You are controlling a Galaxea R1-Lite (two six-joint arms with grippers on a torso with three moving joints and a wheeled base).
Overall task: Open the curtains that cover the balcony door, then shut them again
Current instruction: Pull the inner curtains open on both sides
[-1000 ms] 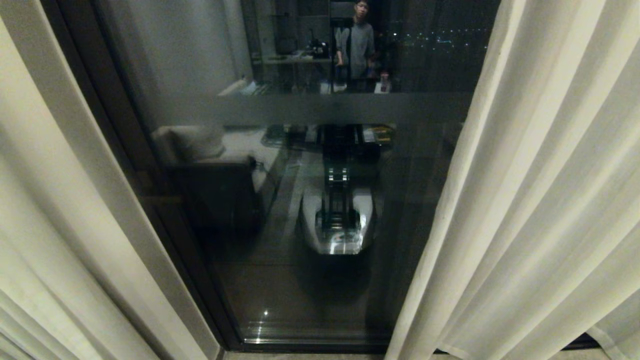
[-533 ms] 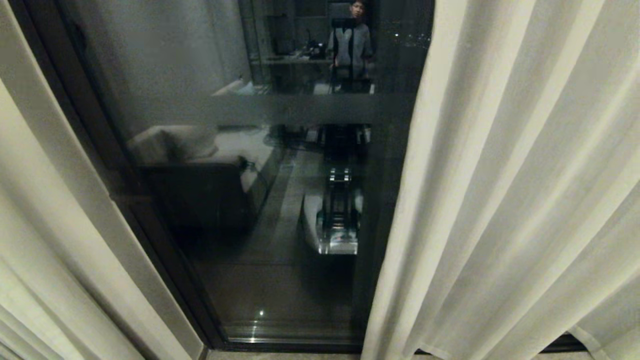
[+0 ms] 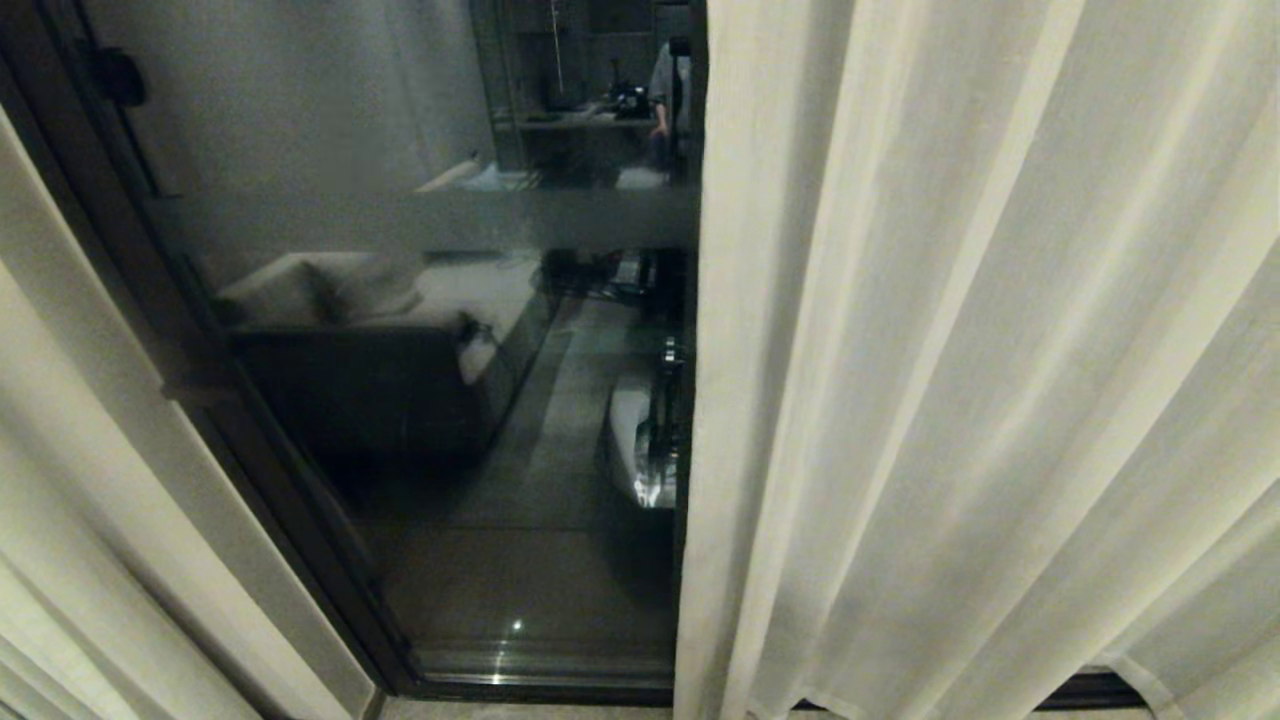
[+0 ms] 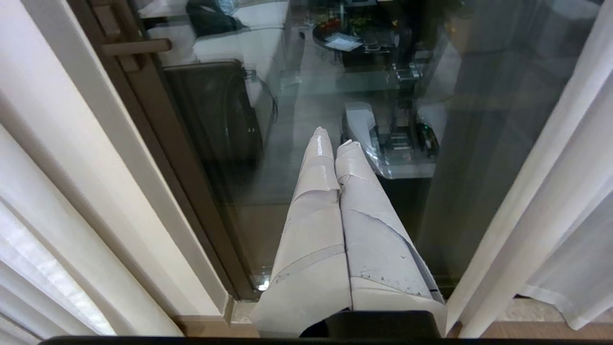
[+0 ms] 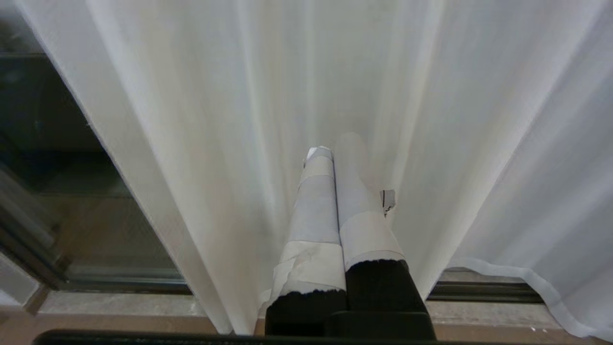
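Note:
The balcony door (image 3: pixel 450 560) is a dark-framed glass pane with a frosted band (image 3: pixel 420 220) across it. A cream curtain (image 3: pixel 950 350) hangs over its right part, and another curtain (image 3: pixel 60 480) hangs at the left edge. Neither arm shows in the head view. My left gripper (image 4: pixel 333 142) is shut and empty, pointing at the bare glass (image 4: pixel 287 110) between the left curtain (image 4: pixel 57 182) and the right curtain (image 4: pixel 550 206). My right gripper (image 5: pixel 330 151) is shut and empty, its tips right at the pleated curtain (image 5: pixel 287 86). One fingertip looks veiled by the thin cloth.
A brown door handle (image 4: pixel 136 47) sits on the left frame (image 3: pixel 280 500). The glass reflects a sofa (image 3: pixel 350 300), my own base (image 3: pixel 640 450) and part of a person (image 3: pixel 665 90). A stone sill and dark track (image 5: pixel 479 292) run under the curtain hem.
The whole head view has shifted, so frame and glass sit further left. The right curtain's edge has come much further left across the pane and now hides most of the reflected person and base.

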